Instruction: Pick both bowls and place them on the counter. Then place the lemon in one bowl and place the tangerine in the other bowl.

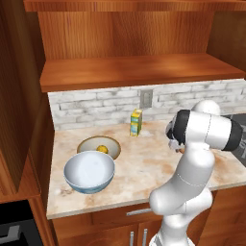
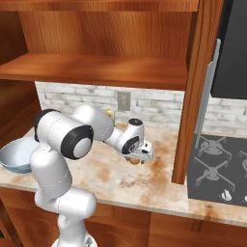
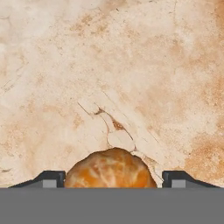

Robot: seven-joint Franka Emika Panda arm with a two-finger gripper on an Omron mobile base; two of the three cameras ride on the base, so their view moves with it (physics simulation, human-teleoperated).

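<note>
Claw (image 3: 112, 181) is down at the counter (image 3: 131, 65), its tips wide apart either side of the tangerine (image 3: 111, 168), no contact visible. Lemon (image 1: 102, 149) already sits in the tan bowl (image 1: 91, 142). You're on the tangerine pick; next, squeeze, lift, carry to the white bowl (image 1: 89, 172).

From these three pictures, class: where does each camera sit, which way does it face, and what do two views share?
Left base view: behind the arm's left, facing the counter, both bowls, lemon in the tan bowl; arm lower right.
Right base view: behind its right, facing counter and stove; arm lower left, gripper.
Hand view: on the hand, facing down; fingertips flank the tangerine.
Shared: white bowl, tangerine.
</note>
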